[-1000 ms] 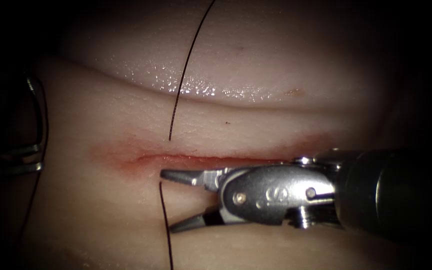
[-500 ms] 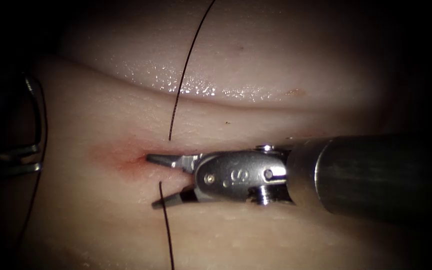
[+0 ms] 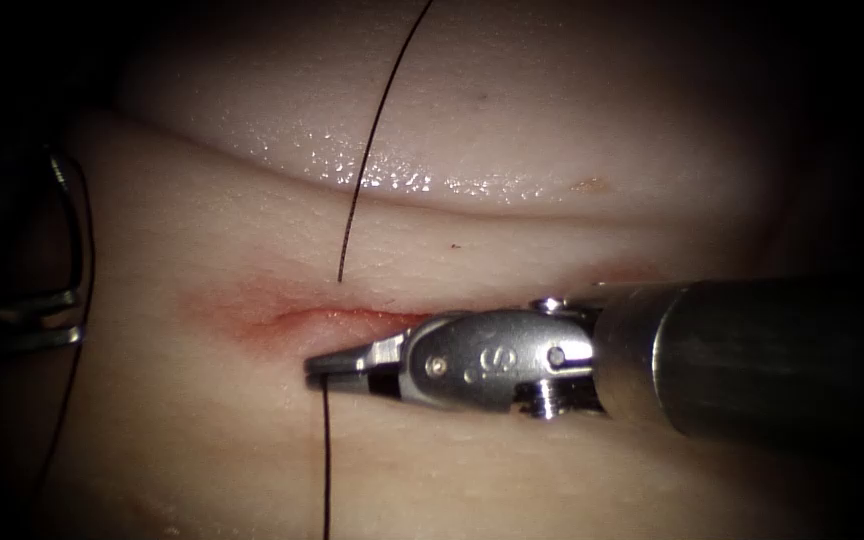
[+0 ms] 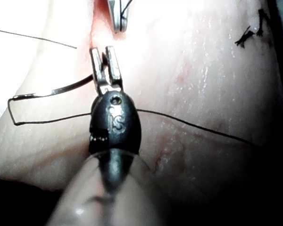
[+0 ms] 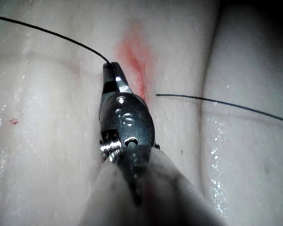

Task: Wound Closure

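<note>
- Recorded the right tool (image 3: 324, 368) lying along the cut (image 3: 342, 316), jaws pressed together on the thread (image 3: 327, 460) just where it left the tissue (image 3: 552, 130) on the near edge of the cut, toward its left end.
- Traced a second strand (image 3: 372, 130) from the far edge of the cut away across the tissue.
- Noted red fluid (image 3: 242, 320) staining the left end of the cut.
- Found the left tool (image 4: 106, 59) well apart from the cut, off to the left, with the needle (image 4: 52, 90) across its jaws.
- Judged those jaws clamped on the needle near one end of its curve, though seen poorly in the dim margin of the endoscope view, so probably rather than certainly.
- Found the needle clear of the tissue, not in it, with thread trailing from it in a loose bend.
- Assessed the risks as follows:
  - Fraying or parting of the thread at the right tool's grip, caused by a hard or jerked pull.
  - Tearing of the near wound edge, caused by traction at a steep angle to the surface.
  - Snagging of the slack bend on the needle or the left tool, caused by movement without a check on the trailing thread.
</note>
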Robot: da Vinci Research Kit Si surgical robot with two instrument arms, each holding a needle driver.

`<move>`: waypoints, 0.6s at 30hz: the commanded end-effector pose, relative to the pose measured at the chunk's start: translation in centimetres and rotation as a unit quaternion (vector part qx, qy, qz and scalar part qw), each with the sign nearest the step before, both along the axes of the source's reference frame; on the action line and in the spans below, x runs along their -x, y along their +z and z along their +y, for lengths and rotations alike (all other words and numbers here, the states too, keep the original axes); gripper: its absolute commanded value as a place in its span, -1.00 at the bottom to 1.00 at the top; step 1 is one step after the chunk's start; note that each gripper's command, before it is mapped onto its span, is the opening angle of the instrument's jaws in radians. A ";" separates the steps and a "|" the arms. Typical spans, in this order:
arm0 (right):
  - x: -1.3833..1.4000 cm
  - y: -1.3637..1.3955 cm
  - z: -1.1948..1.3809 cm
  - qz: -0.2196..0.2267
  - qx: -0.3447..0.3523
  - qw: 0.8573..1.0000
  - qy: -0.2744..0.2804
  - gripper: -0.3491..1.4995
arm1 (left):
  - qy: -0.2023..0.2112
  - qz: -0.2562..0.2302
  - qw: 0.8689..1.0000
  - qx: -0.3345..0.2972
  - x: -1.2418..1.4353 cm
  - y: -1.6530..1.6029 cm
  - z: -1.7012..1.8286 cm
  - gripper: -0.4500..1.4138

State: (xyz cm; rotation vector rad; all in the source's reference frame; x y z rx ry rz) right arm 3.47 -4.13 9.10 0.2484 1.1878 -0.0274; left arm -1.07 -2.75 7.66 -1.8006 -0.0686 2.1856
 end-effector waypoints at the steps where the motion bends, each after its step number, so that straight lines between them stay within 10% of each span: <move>1: -0.05 -0.01 -0.07 0.002 -0.001 1.000 -0.002 -1.00 | 0.000 -0.001 1.000 -0.001 0.05 0.06 -0.05 -1.00; 18: 0.11 -1.27 -0.90 0.020 0.010 0.997 -0.071 -1.00 | 0.002 -0.001 1.000 -0.001 0.06 0.06 -0.05 -1.00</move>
